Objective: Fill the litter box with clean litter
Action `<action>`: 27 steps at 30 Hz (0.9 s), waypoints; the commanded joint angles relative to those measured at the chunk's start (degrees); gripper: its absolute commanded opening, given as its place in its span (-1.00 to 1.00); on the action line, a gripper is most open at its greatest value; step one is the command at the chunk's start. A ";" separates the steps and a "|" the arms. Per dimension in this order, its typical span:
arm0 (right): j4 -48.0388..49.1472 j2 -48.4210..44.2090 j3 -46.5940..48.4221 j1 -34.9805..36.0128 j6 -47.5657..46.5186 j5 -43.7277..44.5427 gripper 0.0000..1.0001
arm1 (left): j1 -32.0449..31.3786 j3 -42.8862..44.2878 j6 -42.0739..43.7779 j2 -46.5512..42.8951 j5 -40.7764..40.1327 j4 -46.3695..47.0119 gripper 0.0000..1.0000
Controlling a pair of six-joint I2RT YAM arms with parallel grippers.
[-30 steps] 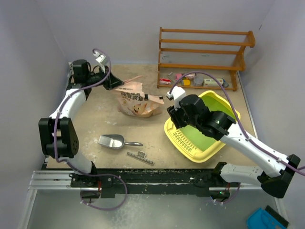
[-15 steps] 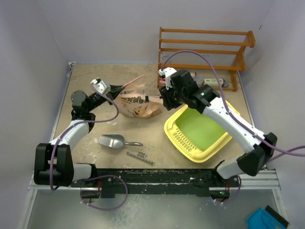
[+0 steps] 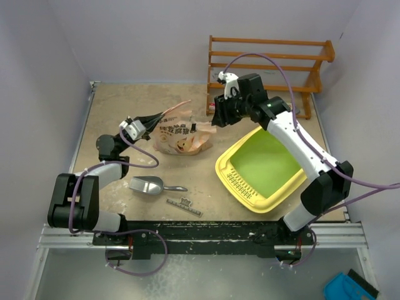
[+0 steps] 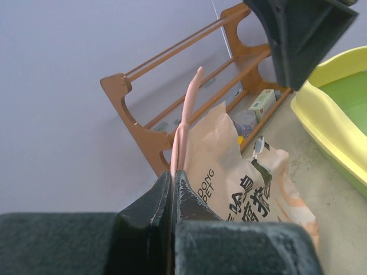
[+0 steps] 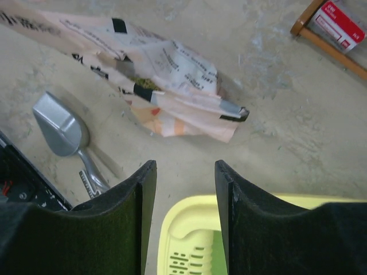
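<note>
Currently the left arm lies low, reaching toward the tan paper litter bag [image 3: 178, 134]; the left gripper [image 4: 174, 182] is clamped on the bag's pink top strip; the right arm arches high, its right gripper [image 5: 184, 183] partly open and holding nothing above the bag's crumpled, taped right end; bag contents are hidden; the yellow plastic litter box [image 3: 222, 167], round-cornered and green-floored, sits just right of the bag.

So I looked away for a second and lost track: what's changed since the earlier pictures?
The left gripper rose a little and stayed shut on the pink top edge of the bag. The right gripper swung back off the litter box and hangs open by the bag's right end. Bag, litter box and scoop stayed put.
</note>
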 commanded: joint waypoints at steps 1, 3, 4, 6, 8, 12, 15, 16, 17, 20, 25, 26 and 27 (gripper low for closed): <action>7.93 1.82 1.83 -3.45 1.51 -11.54 -0.05 | -0.61 -0.24 -1.09 -0.54 -0.97 12.47 -1.00; 10.51 3.48 1.94 -4.64 1.18 -16.01 -0.06 | -0.63 -0.34 -1.22 -0.32 -0.69 13.32 -1.00; 11.20 4.81 2.77 -5.17 1.02 -18.56 -0.06 | -0.69 -0.47 -1.36 -0.27 -0.71 13.69 -1.00; 10.69 8.33 5.82 -5.60 -0.02 -23.33 -0.07 | -0.67 -0.73 -1.62 -0.06 -0.96 14.48 -1.00; 10.35 11.35 8.32 -5.63 -1.07 -26.86 -0.08 | -0.69 -1.07 -1.35 -0.32 -1.45 14.58 -1.00; 10.00 14.64 10.48 -5.61 -3.12 -28.95 -0.09 | -0.78 -1.59 -1.09 -1.02 -2.41 14.67 -1.00; 10.54 15.17 10.30 -5.62 -3.18 -28.84 -0.09 | -0.86 -1.51 -1.49 -1.22 -2.36 14.67 -1.00; 10.69 15.31 10.12 -5.61 -3.20 -28.69 -0.09 | -0.84 -1.45 -1.61 -1.25 -2.42 14.67 -1.00; 10.74 15.51 10.06 -5.61 -3.45 -28.70 -0.09 | -0.87 -1.35 -1.67 -1.20 -2.40 14.67 -1.00; 10.40 16.33 10.20 -5.62 -4.02 -28.99 -0.09 | -0.84 -1.15 -1.94 -1.14 -2.37 14.67 -1.00; 10.27 18.17 10.54 -5.39 -4.48 -30.45 -0.09 | -0.83 -1.17 -2.29 -1.64 -2.44 14.60 -1.00; 10.27 18.56 10.50 -5.28 -4.57 -30.61 -0.09 | -0.83 -1.15 -2.46 -1.63 -2.29 14.65 -1.00; 10.26 18.88 10.54 -5.12 -4.65 -30.66 -0.09 | -0.81 -1.07 -2.60 -1.53 -2.15 14.67 -1.00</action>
